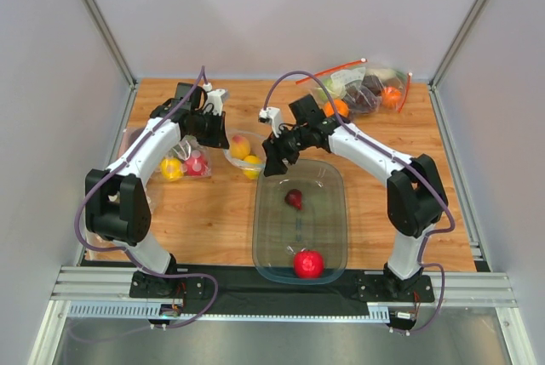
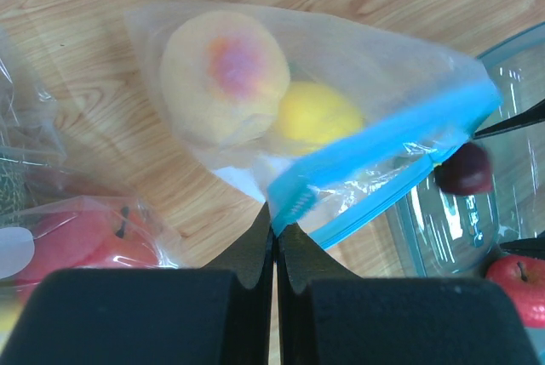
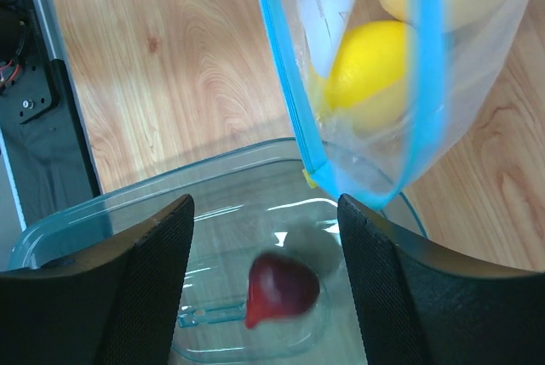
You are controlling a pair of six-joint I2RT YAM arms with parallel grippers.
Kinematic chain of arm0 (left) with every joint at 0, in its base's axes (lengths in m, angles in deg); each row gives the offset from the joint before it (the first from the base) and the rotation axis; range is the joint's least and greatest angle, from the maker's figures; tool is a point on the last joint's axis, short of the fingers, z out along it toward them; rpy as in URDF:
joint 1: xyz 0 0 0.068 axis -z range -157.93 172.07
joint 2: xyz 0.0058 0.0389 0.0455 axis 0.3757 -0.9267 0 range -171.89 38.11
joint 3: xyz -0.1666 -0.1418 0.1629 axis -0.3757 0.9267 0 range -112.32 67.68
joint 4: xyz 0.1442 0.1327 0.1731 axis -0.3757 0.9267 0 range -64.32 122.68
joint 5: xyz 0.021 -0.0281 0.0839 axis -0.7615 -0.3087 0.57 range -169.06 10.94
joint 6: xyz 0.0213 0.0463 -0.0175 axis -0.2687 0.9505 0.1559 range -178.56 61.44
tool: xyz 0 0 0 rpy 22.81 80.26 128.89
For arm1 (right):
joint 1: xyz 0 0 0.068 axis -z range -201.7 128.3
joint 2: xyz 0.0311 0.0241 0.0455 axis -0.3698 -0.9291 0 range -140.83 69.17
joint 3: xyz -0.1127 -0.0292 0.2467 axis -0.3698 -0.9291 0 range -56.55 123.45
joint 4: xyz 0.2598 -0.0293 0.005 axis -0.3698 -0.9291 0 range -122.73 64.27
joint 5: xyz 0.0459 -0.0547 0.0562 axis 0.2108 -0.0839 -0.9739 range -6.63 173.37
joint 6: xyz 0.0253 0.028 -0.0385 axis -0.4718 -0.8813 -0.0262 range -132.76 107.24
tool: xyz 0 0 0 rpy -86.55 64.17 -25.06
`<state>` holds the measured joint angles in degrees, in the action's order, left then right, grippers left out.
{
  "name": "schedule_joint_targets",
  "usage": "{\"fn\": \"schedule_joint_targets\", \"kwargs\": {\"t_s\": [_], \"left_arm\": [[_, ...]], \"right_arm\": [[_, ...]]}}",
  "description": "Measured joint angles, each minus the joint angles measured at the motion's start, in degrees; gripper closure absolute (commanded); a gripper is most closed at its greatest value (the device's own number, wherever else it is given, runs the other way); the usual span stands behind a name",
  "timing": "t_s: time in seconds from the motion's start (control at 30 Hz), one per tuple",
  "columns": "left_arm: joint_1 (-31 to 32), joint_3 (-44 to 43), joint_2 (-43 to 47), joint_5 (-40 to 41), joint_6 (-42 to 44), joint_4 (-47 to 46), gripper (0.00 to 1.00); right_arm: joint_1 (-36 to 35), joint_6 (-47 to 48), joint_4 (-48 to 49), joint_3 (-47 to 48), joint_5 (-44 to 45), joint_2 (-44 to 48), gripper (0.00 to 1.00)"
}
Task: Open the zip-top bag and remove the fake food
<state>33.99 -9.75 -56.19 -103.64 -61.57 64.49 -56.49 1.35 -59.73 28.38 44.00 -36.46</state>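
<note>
Small side bag (image 1: 182, 166): lies on the wooden table (image 1: 200, 216), well to the left of the clear tray (image 1: 328, 212); a yellow and a red fruit are inside it.
Left gripper (image 2: 274, 214): left of the tray's far corner; the fingers are pressed together and pinch one end of the light-blue strip (image 2: 383, 148).
Zip-top bag (image 2: 383, 71): between the left gripper and the tray's far-left corner.
Bag direction: the mouth is turned toward the tray and the closed bottom points away from it.
Bag long axis: it follows the blue strip, which in the left wrist view runs on a slant from the pinched end up toward the tray.
Bag mouth: it stands open. In the right wrist view the two blue edges are apart and meet at one corner, which reaches over the tray's far rim.
Peach (image 2: 226, 76): inside the bag, at the end far from the tray.
Lemon (image 2: 319, 118): inside the bag, touching the peach, on the side nearer the tray.
Right gripper (image 3: 264, 205): above the tray's far edge, just beside the bag mouth; the fingers are wide apart and hold nothing.
Plum (image 1: 294, 198): in the tray's far half; it looks blurred in both wrist views.
Apple (image 1: 308, 263): in the tray, at the near wall.
Large bag (image 1: 362, 88): well beyond the tray to the right, with red strips and other fruit inside.
</note>
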Motion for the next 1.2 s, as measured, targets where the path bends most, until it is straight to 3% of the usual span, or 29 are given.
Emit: {"fn": "schedule_joint_targets", "kwargs": {"t_s": [0.4, 0.67, 0.87, 1.2], "left_arm": [[0.0, 0.0, 0.0, 0.0, 0.1, 0.0, 1.0], [0.0, 0.0, 0.0, -0.5, 0.1, 0.0, 1.0], [0.0, 0.0, 0.0, -0.7, 0.1, 0.0, 1.0], [0.0, 0.0, 0.0, -1.2, 0.1, 0.0, 1.0]], "right_arm": [[0.1, -1.5, -0.5, 0.3, 2.6, 6.8, 0.31], [-0.1, -8.4, 4.2, 4.6, 0.0, 8.0, 0.35], [-2.2, -12.1, 6.7, 13.0, 0.4, 0.9, 0.39], [-4.0, -17.4, 5.6, 19.1, 6.1, -12.0, 0.46]]}}
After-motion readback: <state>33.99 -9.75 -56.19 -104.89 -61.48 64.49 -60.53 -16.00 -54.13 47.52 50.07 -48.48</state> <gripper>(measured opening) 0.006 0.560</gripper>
